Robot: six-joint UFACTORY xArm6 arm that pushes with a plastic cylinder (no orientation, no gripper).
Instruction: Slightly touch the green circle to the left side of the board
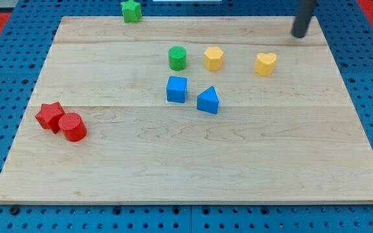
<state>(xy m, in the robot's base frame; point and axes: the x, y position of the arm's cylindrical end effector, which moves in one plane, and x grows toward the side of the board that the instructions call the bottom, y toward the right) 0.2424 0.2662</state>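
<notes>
The green circle (177, 57) stands on the wooden board (193, 168) a little above the middle. My tip (300, 35) is near the view's top right, well to the right of the green circle and above the yellow heart (265, 63). A yellow hexagon (214, 58) sits just right of the green circle. A blue cube (177, 88) lies just below the green circle.
A blue triangle (208, 101) lies right of the blue cube. A red star (49, 116) and a red cylinder (73, 127) sit touching near the left edge. A green star (131, 10) rests at the board's top edge.
</notes>
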